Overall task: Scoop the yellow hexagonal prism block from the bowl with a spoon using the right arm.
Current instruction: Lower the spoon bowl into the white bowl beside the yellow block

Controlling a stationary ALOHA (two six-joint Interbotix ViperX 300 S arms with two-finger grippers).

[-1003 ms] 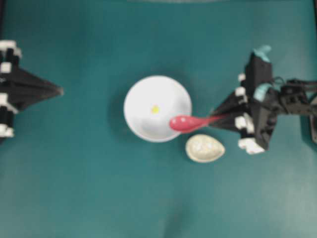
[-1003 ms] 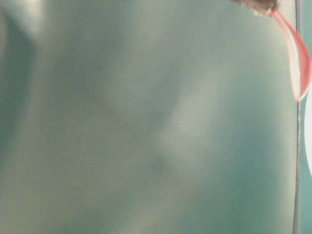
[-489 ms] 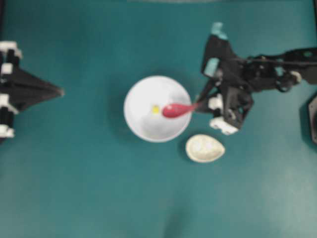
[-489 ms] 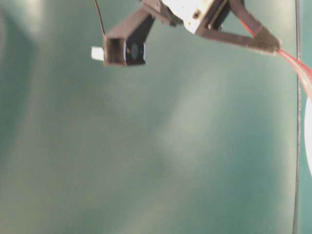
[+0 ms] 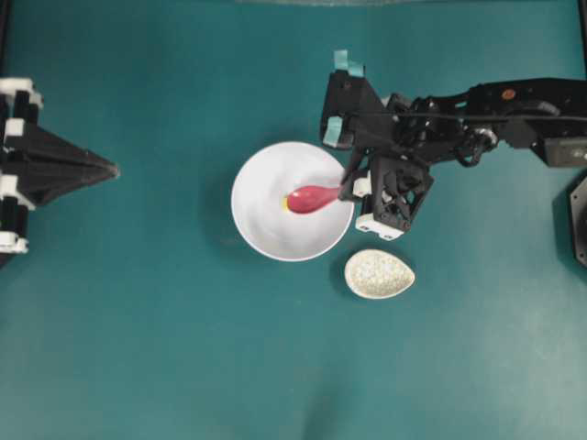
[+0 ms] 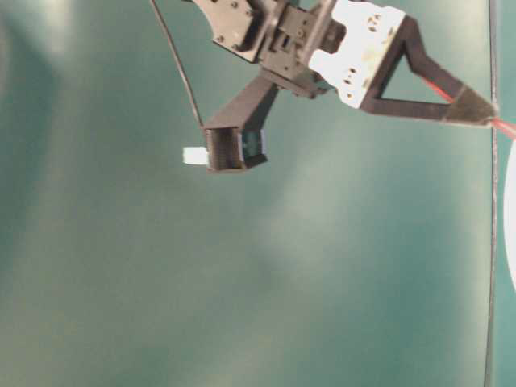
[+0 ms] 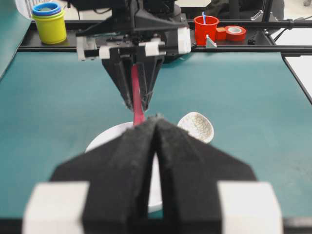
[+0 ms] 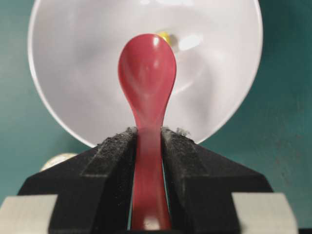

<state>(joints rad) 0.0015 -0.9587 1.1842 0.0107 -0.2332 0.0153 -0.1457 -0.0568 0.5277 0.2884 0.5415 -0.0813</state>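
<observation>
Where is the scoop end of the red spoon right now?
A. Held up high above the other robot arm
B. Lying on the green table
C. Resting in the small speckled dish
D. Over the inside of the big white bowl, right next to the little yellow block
D. The overhead view shows the right gripper holding the spoon by its handle, its scoop over the inside of the bowl with the yellow block just past its tip.

Yellow block (image 8: 165, 36) mostly behind spoon (image 8: 146, 87)
</observation>
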